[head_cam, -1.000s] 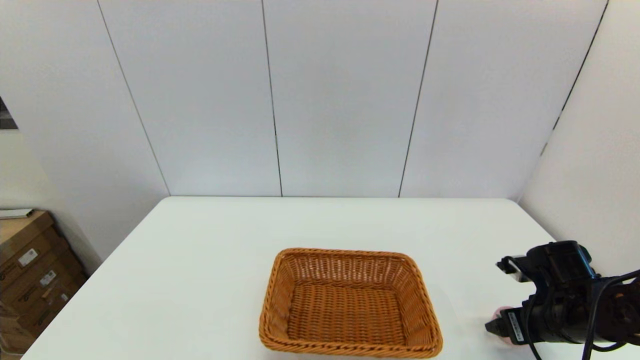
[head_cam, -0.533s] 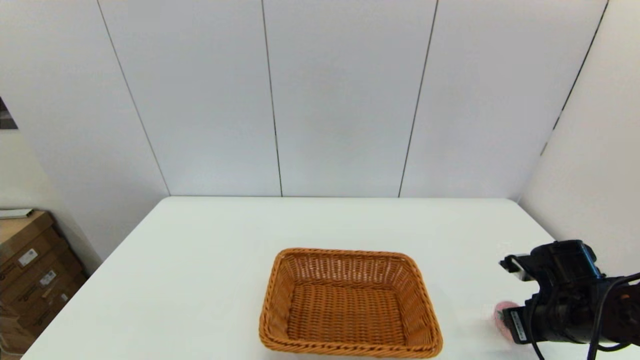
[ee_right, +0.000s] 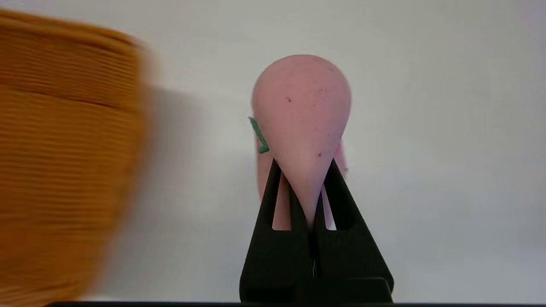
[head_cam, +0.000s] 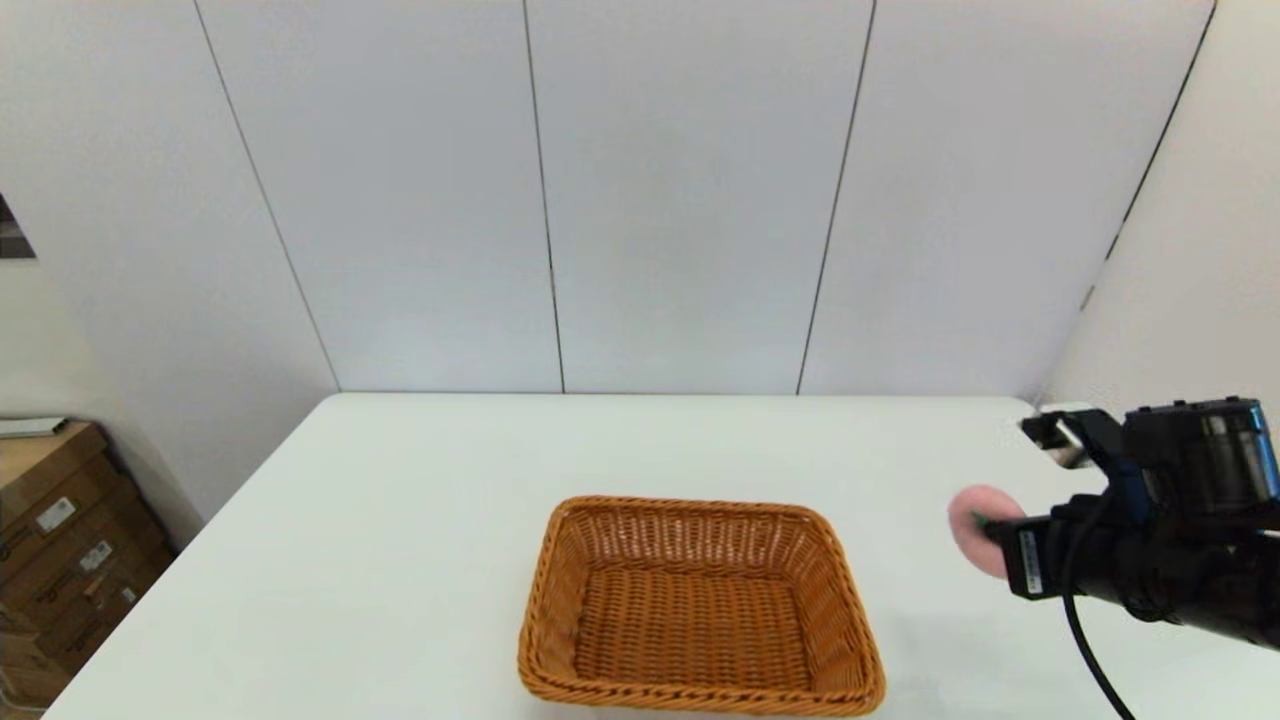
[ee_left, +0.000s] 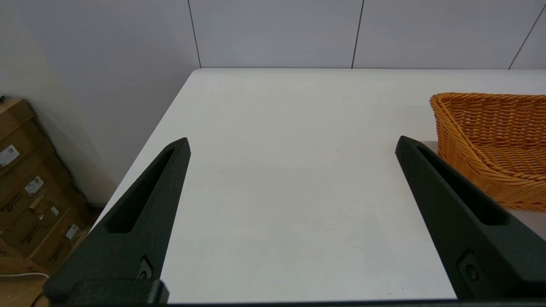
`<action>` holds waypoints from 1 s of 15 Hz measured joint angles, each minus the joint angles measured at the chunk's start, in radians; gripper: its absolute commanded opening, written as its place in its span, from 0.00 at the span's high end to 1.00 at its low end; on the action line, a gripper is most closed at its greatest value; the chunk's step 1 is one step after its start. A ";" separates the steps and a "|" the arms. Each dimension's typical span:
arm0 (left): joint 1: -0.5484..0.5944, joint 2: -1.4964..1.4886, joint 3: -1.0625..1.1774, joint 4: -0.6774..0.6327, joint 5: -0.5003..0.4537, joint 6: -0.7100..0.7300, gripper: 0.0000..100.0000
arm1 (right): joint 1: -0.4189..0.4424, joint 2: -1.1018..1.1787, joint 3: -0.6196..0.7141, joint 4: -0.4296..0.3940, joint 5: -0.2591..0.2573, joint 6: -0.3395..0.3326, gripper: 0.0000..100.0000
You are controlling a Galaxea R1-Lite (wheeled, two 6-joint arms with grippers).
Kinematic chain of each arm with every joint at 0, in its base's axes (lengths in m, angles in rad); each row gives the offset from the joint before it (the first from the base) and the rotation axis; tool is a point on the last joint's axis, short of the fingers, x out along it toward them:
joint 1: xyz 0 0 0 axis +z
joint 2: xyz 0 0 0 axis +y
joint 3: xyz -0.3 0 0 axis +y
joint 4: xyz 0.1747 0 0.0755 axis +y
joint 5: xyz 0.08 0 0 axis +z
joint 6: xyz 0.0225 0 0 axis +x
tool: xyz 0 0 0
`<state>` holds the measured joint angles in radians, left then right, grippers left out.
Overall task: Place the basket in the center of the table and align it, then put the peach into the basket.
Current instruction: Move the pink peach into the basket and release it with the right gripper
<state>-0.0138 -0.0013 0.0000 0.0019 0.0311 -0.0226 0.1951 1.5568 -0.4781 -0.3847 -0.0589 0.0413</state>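
The peach [ee_right: 301, 111] is pinched at its narrow end between the pressed-together fingers of the right gripper [ee_right: 302, 164], with the long axis running straight out from the fingers and the broad rounded end pointed away from them. A small green stem mark is seen on one side of it. In the head view the peach [head_cam: 976, 525] is held above the table [head_cam: 420, 520], to the right of the basket [head_cam: 700, 605] and apart from it; most of it is shown there, only a part being covered by the black gripper body. The basket is set on the table near the front edge, its long axis lying across the table from left to right, and nothing is seen inside it. In the right wrist view the basket [ee_right: 64, 162] is smeared and cut off at the picture's edge. The left gripper [ee_left: 292, 145] is held with fingers spread wide over bare table, beside the basket's left end [ee_left: 490, 145]; its arm is not shown in the head view.
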 measured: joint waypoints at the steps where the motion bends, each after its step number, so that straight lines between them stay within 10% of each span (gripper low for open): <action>1: 0.000 0.000 0.000 0.000 0.001 0.001 0.00 | 0.089 -0.029 -0.027 0.009 -0.001 0.032 1.00; 6: 0.000 0.000 0.000 -0.002 0.001 0.003 0.00 | 0.489 -0.022 -0.159 0.103 -0.003 0.087 1.00; 7: 0.000 0.000 0.000 -0.002 0.000 0.003 0.00 | 0.525 0.011 -0.188 0.110 -0.004 0.088 0.00; 15: 0.000 0.000 0.000 -0.002 0.001 0.002 0.00 | 0.519 0.164 -0.316 0.121 -0.007 0.118 0.00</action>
<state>-0.0138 -0.0013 0.0000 0.0000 0.0321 -0.0202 0.7138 1.7209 -0.7936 -0.2634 -0.0664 0.1596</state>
